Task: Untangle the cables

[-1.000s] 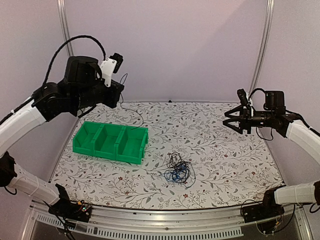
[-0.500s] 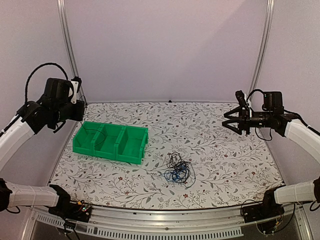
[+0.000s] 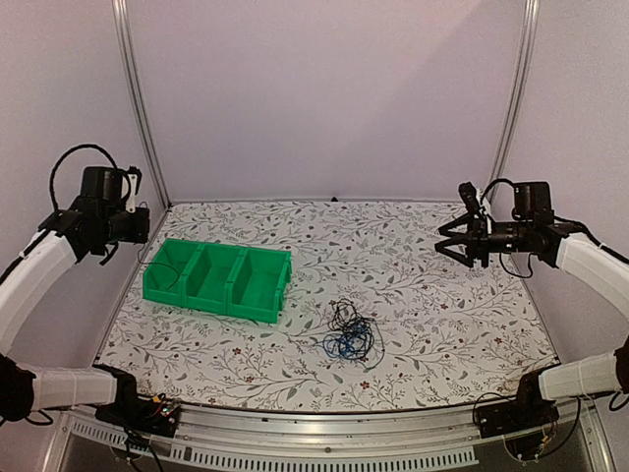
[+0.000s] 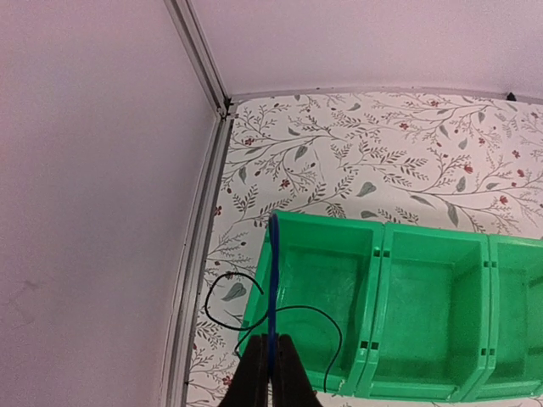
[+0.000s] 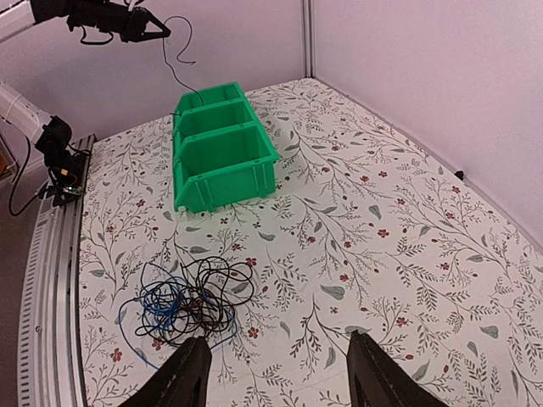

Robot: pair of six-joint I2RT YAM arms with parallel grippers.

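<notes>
The cables (image 3: 349,334) lie in a blue and black snarl on the table in front of the green bin; the snarl also shows in the right wrist view (image 5: 191,301). My left gripper (image 3: 144,228) is raised at the far left, above the bin's left end. In the left wrist view it (image 4: 272,339) is shut on a thin strand that looks blue between the tips. A black cable (image 4: 300,306) loops below it over the bin's left compartment. My right gripper (image 3: 447,241) is open and empty, raised at the right, with the snarl off to the left of its fingers (image 5: 277,337).
The green bin (image 3: 251,300) with three compartments stands at the left of the floral table; it also shows in the left wrist view (image 4: 377,314) and the right wrist view (image 5: 225,174). Pale walls and metal corner posts (image 3: 138,108) close the back and sides.
My left arm has swung left and down from over the bin's back to its left end, carrying the thin cable. The right gripper has barely moved. The snarl has not moved.
</notes>
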